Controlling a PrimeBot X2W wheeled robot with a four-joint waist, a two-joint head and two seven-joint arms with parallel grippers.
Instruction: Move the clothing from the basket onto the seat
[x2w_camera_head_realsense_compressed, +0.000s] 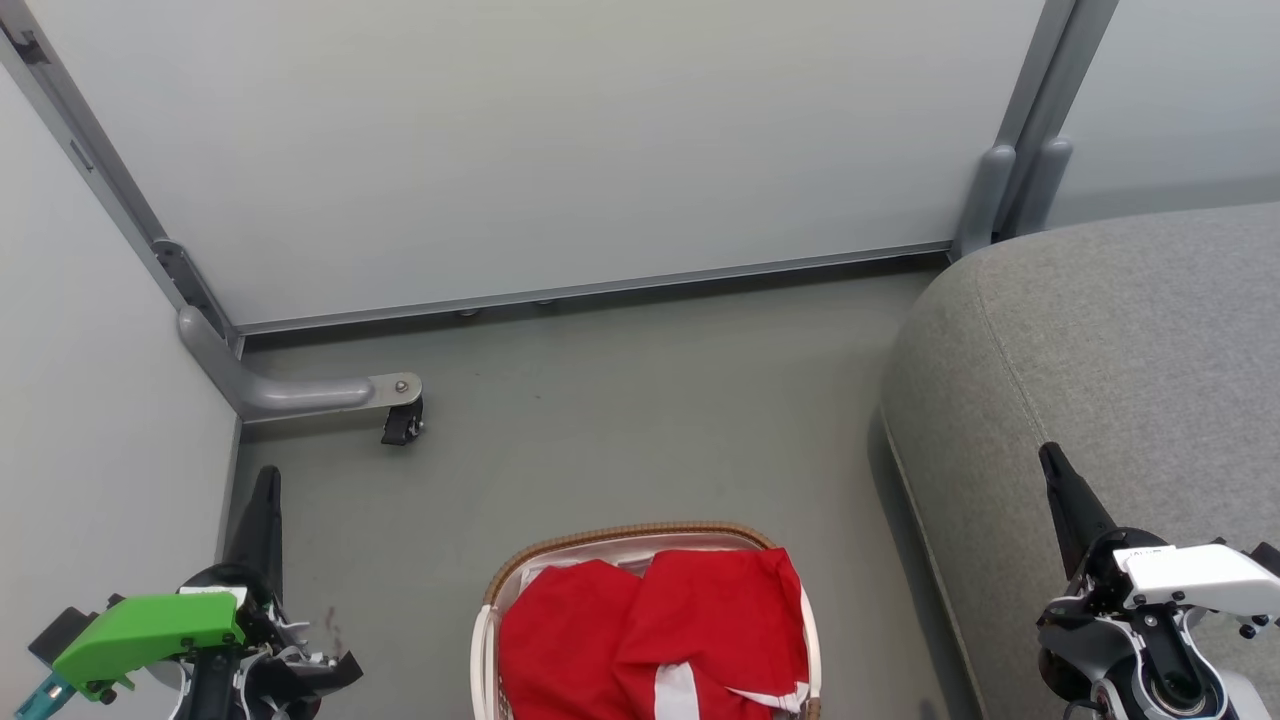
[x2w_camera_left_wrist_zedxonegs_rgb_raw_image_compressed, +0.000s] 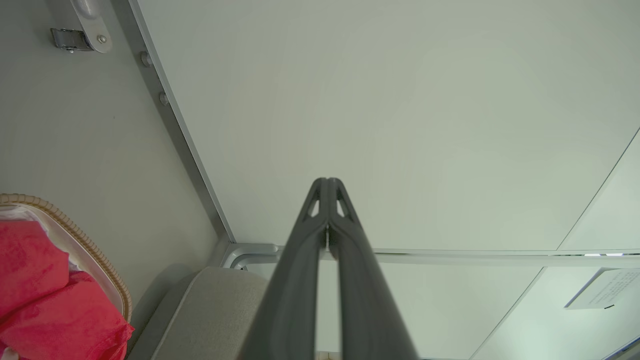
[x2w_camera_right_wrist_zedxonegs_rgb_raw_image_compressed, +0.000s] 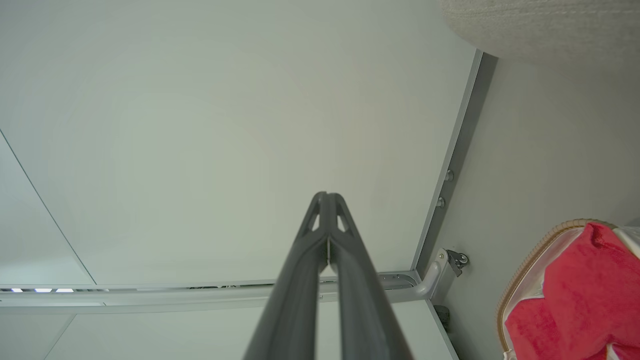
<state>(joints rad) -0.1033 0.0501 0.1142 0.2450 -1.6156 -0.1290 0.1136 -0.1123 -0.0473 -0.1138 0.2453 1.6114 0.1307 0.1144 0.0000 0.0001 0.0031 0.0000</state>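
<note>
At the lower left of the head view the left tool (x2w_camera_head_realsense_compressed: 262, 512) hangs over the grey floor (x2w_camera_head_realsense_compressed: 640, 400), well apart from the basket; its two dark fingers are pressed tip to tip with nothing between them, which the left wrist view shows plainly; this looks like a parked posture that keeps the space above the laundry free. Up and to the right of it a partition foot with a small black caster (x2w_camera_head_realsense_compressed: 403, 425) juts onto the floor, near no task item.

At the lower middle the basket (x2w_camera_head_realsense_compressed: 630, 531) stands on the floor, cut by the bottom edge; inside its brown woven rim and white liner (x2w_camera_head_realsense_compressed: 600, 549) the clothing (x2w_camera_head_realsense_compressed: 650, 630) lies heaped to about rim height; a plain red garment (x2w_camera_head_realsense_compressed: 565, 640) sits on the left, and a striped garment (x2w_camera_head_realsense_compressed: 720, 610), red with white bands, overlaps it on the right; with both in the basket, I judge the transfer not yet begun.

The seat (x2w_camera_head_realsense_compressed: 1120, 340) takes up the right side, its rounded corner near the basket with a strip of floor between; that closeness should make the carry short. At the lower right the right tool (x2w_camera_head_realsense_compressed: 1065, 495) hovers over the seat's near part, fingers closed together and empty; it seems the handier arm for the drop, though either would first have to spread its fingers and come down on a raised fold.
</note>
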